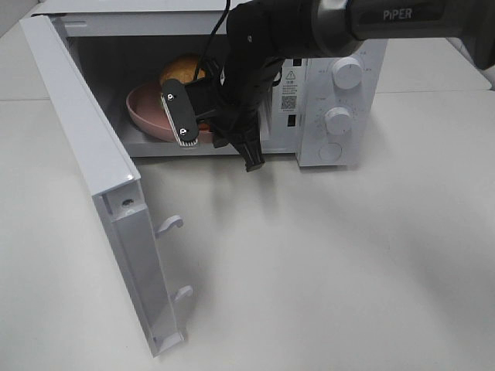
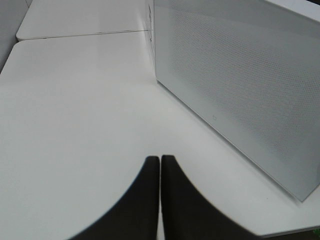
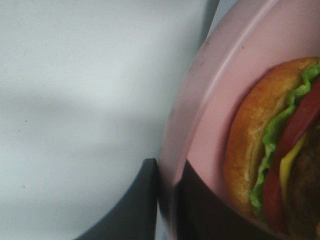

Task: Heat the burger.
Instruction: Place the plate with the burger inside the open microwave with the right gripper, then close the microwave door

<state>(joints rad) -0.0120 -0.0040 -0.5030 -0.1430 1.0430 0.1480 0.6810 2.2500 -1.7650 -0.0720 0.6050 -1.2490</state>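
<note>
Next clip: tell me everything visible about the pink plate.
The plate is round and pink, matte like plastic, with a raised rim. It is inside the open microwave and looks tilted rather than flat. The burger lies on it. The right gripper is shut on its rim, one finger on each side, and hides part of it in the high view.

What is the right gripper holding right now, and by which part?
The pink plate, pinched at its rim by the right gripper; the burger sits on it.

The white table [image 1: 348,270] carries 1 white microwave [image 1: 363,93], standing upright.
</note>
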